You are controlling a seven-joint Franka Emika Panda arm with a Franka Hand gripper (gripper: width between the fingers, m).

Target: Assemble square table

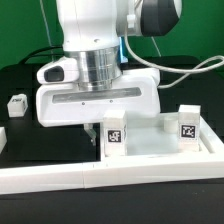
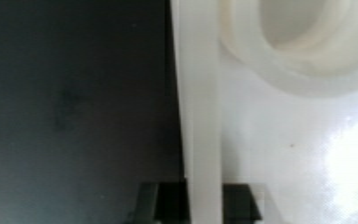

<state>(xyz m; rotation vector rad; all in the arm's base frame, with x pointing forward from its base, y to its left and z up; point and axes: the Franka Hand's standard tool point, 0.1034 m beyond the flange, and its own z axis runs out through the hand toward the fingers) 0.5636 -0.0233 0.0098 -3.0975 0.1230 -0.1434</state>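
In the exterior view the tool hangs low over the square table, which lies on the dark worktop just behind the border wall. In the wrist view the fingers stand narrow on both sides of the slab's raised rim and seem to grip it. The rim's long axis runs straight out between them.

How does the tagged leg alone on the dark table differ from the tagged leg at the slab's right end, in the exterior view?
The lone leg sits on the dark table, apart from the slab; the right leg stands at the slab. The lone leg looks low and squat; the right leg rises upright. Both are white with a black-and-white tag.
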